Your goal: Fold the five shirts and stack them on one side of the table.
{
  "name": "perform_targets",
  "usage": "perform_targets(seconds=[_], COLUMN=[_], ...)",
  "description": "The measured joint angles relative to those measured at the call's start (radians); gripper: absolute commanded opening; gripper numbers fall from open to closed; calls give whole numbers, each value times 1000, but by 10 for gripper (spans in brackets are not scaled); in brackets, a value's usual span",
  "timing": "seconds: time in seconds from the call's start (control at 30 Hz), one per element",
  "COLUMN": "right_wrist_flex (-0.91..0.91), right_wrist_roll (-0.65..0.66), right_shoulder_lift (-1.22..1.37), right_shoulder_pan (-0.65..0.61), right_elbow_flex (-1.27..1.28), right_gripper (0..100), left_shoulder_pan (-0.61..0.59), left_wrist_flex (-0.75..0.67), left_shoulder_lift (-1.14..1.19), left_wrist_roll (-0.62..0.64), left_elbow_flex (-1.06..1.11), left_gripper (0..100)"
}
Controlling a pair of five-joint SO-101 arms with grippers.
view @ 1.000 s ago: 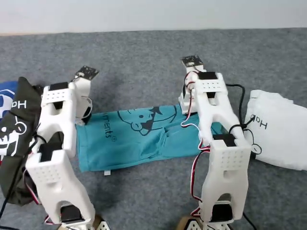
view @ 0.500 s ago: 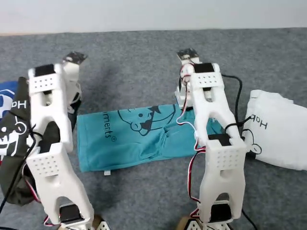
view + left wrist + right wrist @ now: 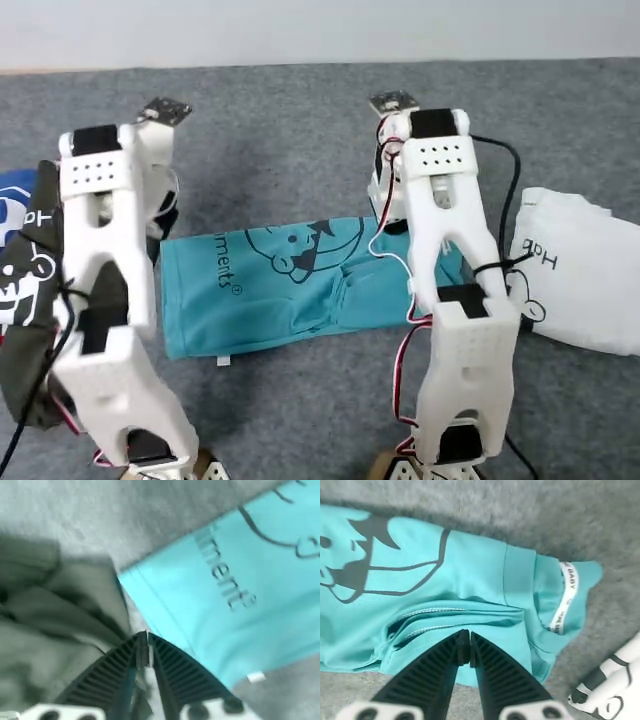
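Note:
A teal shirt (image 3: 290, 280) with a bear print lies folded into a long strip in the middle of the grey table. My left gripper (image 3: 145, 640) is shut with nothing in it and hovers over the strip's end, where the teal shirt (image 3: 235, 580) meets a dark olive shirt (image 3: 50, 610). My right gripper (image 3: 465, 635) is also shut and empty, above the folded sleeve near the collar of the teal shirt (image 3: 445, 580). A white shirt (image 3: 580, 275) lies at the right; the dark shirt (image 3: 30, 290) and a blue one (image 3: 12, 200) lie at the left.
The left arm (image 3: 100, 260) and right arm (image 3: 450, 260) stand over the two ends of the teal strip. Bare grey carpet (image 3: 280, 130) stretches behind the shirt to the far edge. In the right wrist view the white shirt (image 3: 615, 680) sits close by the collar.
Both arms have risen. The teal shirt itself lies as before.

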Motion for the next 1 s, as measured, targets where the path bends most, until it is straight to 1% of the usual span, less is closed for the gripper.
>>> perform_targets(seconds=[0.17, 0.27, 0.37, 0.47, 0.57, 0.67, 0.8, 1.0], right_wrist_flex=[0, 0, 0, 0, 0, 0, 0, 0], right_wrist_roll=[0, 0, 0, 0, 0, 0, 0, 0], right_shoulder_lift=[-109, -189, -279, -365, -434, -479, -485, -485], right_shoulder_pan=[35, 84, 140, 199, 250, 272, 273, 273], right_elbow_flex=[0, 32, 135, 259, 365, 433, 442, 442], right_gripper=[9, 9, 9, 9, 9, 9, 9, 9], left_shoulder_pan=[-8, -29, -32, -32, -32, -32, -34, -87], left_wrist_flex=[0, 0, -2, -28, -64, -104, -133, -206], left_shoulder_lift=[-155, -201, -204, -180, -107, -49, -18, -8], left_wrist_roll=[60, 72, 77, 77, 83, 107, 110, 110], left_elbow_flex=[212, 295, 345, 365, 367, 367, 367, 370], left_gripper=[140, 167, 182, 201, 208, 211, 209, 210])
